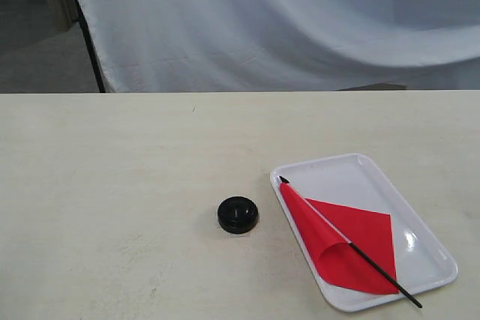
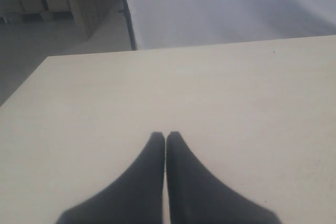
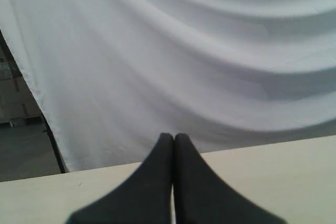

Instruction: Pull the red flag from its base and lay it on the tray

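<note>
The red flag lies flat on the white tray at the right front of the table, its cloth partly folded over. Its thin black stick runs diagonally, the tip near the tray's far left rim and the other end poking over the near rim. The round black base stands alone on the table just left of the tray, nothing in its centre hole. Neither arm shows in the exterior view. My left gripper is shut and empty over bare tabletop. My right gripper is shut and empty, facing the table's far edge.
A white cloth backdrop hangs behind the table's far edge, with a dark pole at its left side. The pale tabletop stretches bare to the left of the base.
</note>
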You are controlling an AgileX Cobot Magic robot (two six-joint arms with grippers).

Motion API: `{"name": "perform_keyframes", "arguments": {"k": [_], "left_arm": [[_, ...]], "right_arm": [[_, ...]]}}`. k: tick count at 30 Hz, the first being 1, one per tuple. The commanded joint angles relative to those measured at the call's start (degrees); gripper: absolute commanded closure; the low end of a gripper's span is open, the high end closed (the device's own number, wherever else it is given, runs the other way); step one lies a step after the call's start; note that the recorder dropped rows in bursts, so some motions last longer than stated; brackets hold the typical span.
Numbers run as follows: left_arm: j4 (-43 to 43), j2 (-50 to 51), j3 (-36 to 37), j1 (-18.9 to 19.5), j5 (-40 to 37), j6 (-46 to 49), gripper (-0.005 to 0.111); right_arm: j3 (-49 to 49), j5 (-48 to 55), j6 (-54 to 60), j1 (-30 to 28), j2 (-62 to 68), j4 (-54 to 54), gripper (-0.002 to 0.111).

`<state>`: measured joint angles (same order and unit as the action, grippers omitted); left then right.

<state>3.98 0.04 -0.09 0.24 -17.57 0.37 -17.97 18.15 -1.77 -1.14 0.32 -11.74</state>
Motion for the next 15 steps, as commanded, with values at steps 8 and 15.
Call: {"name": "perform_keyframes", "arguments": {"k": [8,15], "left_arm": [[0.3,0.0,0.1,-0.2,0.4,-0.4,0.105],[0.3,0.0,0.1,-0.2,0.4,-0.4,0.105]], "right_arm": [[18.0,-9.6,2.9,0.0,-0.3,1.2,0.109],[18.0,-9.0,4.1,0.1,-0.3,1.5,0.109]]}}
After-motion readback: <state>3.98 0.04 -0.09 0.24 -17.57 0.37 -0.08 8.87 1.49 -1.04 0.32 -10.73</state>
